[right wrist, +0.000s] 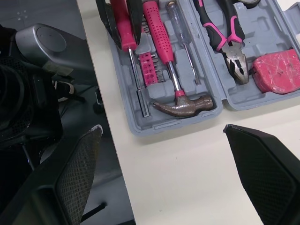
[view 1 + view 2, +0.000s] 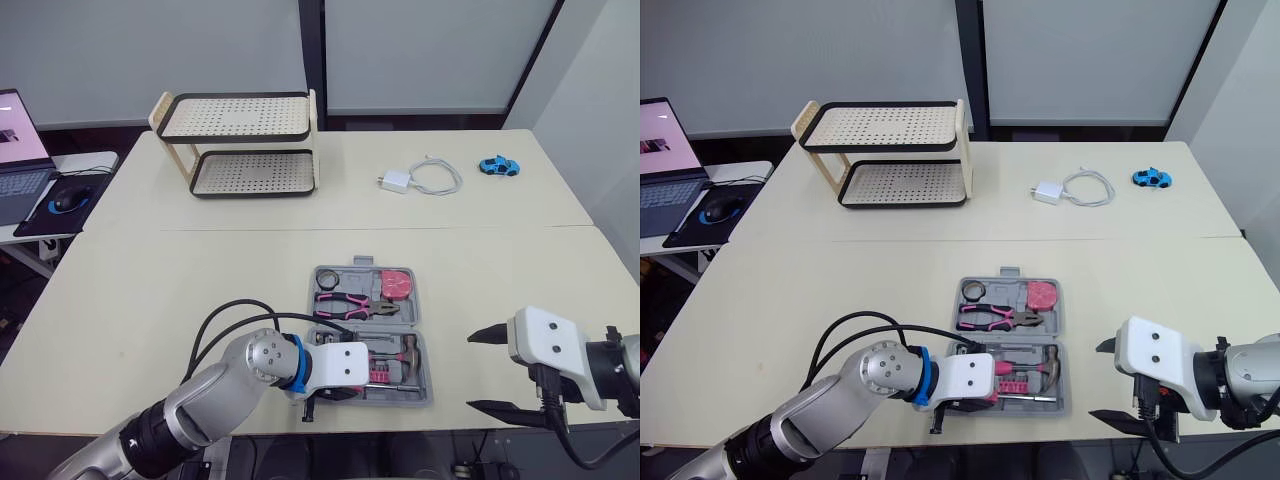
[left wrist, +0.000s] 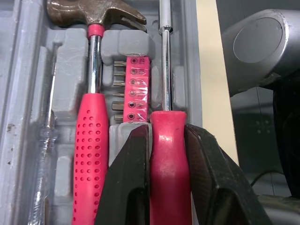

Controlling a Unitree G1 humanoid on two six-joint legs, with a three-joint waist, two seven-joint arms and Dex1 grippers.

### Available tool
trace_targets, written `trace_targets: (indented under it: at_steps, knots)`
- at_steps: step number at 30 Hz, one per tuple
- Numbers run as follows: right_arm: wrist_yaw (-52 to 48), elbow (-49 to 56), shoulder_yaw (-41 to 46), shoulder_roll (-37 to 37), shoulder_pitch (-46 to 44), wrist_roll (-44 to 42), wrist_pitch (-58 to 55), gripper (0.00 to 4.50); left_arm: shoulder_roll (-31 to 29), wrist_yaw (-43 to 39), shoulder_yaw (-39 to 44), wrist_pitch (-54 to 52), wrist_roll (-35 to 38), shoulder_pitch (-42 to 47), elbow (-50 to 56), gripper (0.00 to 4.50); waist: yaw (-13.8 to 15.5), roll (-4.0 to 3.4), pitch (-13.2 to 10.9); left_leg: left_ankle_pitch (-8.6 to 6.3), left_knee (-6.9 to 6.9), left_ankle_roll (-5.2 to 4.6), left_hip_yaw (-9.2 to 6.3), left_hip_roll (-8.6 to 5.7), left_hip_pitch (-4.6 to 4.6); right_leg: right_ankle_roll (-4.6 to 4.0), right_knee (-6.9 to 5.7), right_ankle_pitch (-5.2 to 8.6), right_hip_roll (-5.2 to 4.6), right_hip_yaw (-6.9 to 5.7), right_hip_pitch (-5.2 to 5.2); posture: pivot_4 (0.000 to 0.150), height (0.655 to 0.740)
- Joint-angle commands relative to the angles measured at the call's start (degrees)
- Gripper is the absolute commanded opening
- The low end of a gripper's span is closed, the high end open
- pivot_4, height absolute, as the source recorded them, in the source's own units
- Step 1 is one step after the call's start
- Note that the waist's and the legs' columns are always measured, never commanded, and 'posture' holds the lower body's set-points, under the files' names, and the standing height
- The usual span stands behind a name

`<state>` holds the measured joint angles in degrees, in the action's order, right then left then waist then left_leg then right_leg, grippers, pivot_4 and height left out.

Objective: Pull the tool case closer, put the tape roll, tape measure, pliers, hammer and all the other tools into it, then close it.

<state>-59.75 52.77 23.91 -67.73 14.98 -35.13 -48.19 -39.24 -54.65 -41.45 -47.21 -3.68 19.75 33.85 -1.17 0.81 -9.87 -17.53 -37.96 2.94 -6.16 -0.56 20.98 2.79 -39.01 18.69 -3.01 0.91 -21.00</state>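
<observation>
The grey tool case (image 2: 421, 312) lies open near the table's front edge. Its far half holds a tape roll (image 2: 329, 279), a pink tape measure (image 2: 397, 284) and pink-handled pliers (image 2: 350, 305). In the near half lie the hammer (image 3: 90, 140), a pink bit holder (image 3: 133, 86) and a clear-handled screwdriver (image 1: 180, 35). My left gripper (image 3: 168, 131) is shut on the pink screwdriver (image 3: 168, 178), which lies in the case's slot nearest the table edge. My right gripper (image 2: 472, 372) hangs open to the right of the case, apart from it.
At the back left stands a two-tier rack (image 2: 240, 145). A white charger with its cable (image 2: 420, 180) and a blue toy car (image 2: 498, 166) lie at the back right. On a side desk at the far left are a laptop (image 2: 20, 150) and a mouse (image 2: 65, 200).
</observation>
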Motion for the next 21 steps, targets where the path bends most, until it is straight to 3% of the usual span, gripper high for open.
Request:
trace_targets:
  at_steps: [1,21]
  knots:
    - [0.07,0.9,0.7,0.01,-0.42,-0.29,0.54,4.5,-0.21,0.06,-0.8,-0.16,-0.12,-0.23,1.44,0.71,0.0,0.0,0.0,0.0,0.0,0.0,0.0,0.0,0.0,0.0,0.0,0.0,0.0,0.0,0.0,0.15,0.74]
    - [0.44,1.18,0.64,0.11,-0.54,-0.68,0.14,4.5,0.86,0.51,-1.9,-1.96,-0.11,0.95,0.65,0.71,0.02,0.0,0.0,0.0,-0.01,0.0,0.0,0.0,0.0,0.0,0.0,0.0,0.0,0.0,0.01,0.15,0.74]
